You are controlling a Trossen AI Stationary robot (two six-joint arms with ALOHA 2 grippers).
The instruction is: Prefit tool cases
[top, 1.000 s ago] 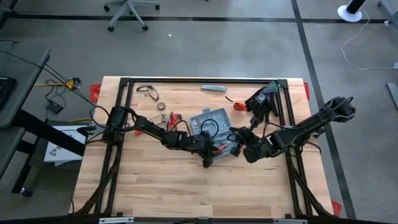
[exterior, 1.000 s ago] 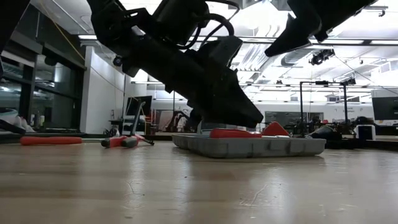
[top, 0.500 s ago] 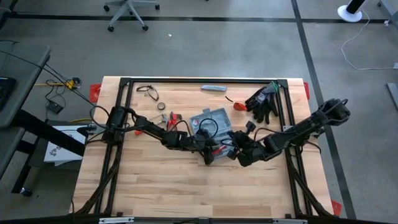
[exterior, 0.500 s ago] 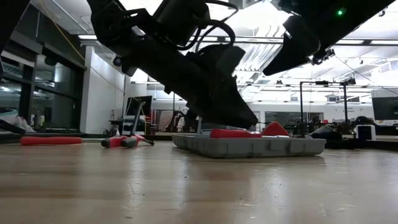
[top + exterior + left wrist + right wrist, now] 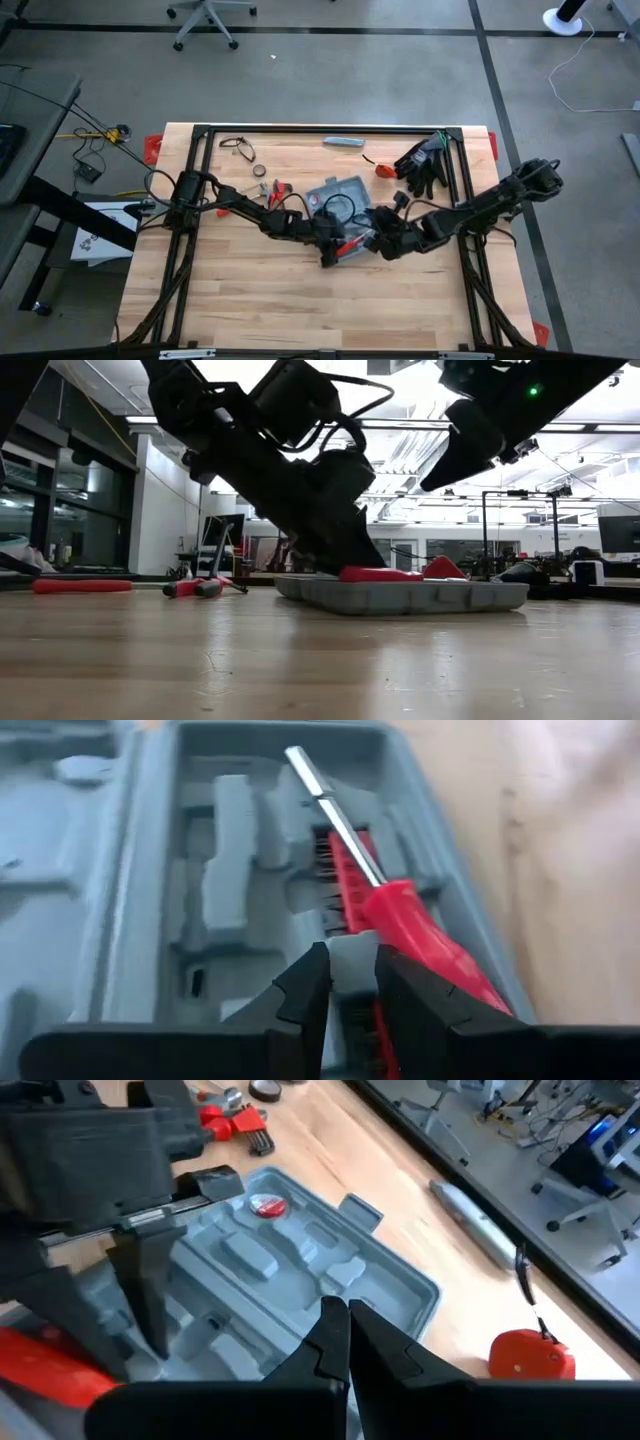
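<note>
The blue-grey tool case (image 5: 340, 195) lies open mid-table, its moulded tray (image 5: 200, 870) facing up. A red-handled screwdriver (image 5: 410, 930) lies slanted in the tray, its handle (image 5: 380, 573) resting on the near rim. My left gripper (image 5: 350, 995) is down at the case's near end (image 5: 333, 250), narrowly open. My right gripper (image 5: 345, 1330) is shut and hovers above the case's right side (image 5: 385, 243), clear of it in the low view (image 5: 440, 475). My left gripper comes slanting down from the table's left. Its fingers (image 5: 305, 990) stand on either side of a grey ridge of the tray (image 5: 350, 955), with one right beside the screwdriver's red handle (image 5: 440, 970). I cannot tell whether they touch either.
Black gloves (image 5: 425, 160) lie at the far right, a slim grey bar (image 5: 343, 142) at the far edge, and a small rounded red item (image 5: 530, 1355) between them. Small red tools and parts (image 5: 272, 190) sit left of the case. Bare wood fills the near half.
My right gripper has come lower, while staying shut and above the tray. My left gripper has shifted and dropped at the case's near end.
</note>
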